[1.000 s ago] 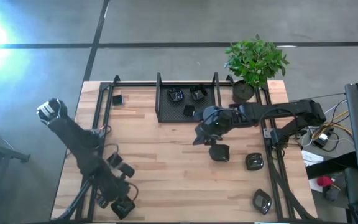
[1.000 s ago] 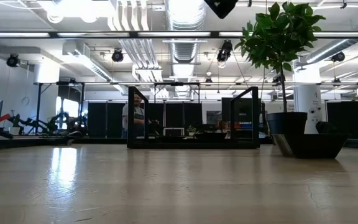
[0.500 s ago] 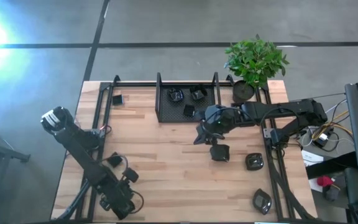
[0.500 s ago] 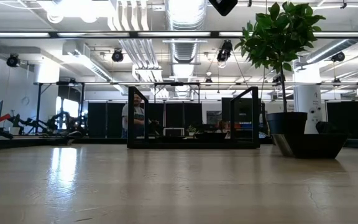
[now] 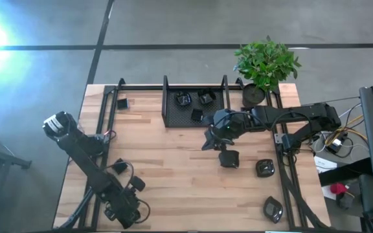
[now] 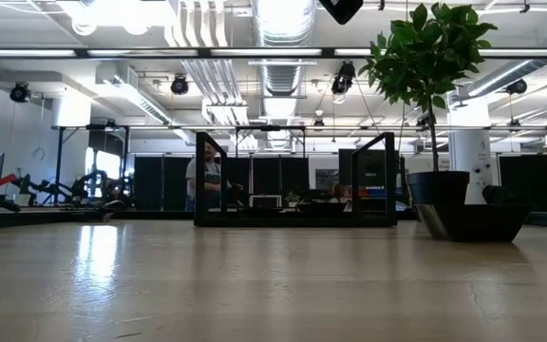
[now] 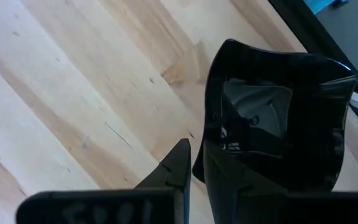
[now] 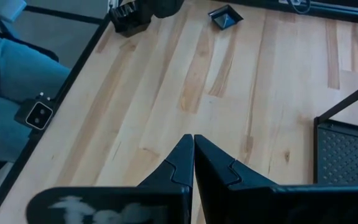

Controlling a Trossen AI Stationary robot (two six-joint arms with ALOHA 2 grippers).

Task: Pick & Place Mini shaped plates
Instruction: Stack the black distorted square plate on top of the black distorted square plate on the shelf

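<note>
One mini plate [image 7: 278, 124] under left claw [image 7: 194, 180], near table corner [image 7: 185, 62]

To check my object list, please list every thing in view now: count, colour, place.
table: one, light wood, under everything
mesh tray: one, black, far middle
plates in tray: three, black
loose plates: six, black, three toward right, three toward left
plant: one, green, black pot, far right corner
held plate: none
left end effector: near left, shut above loose plate
right end effector: shut, above table middle
</note>
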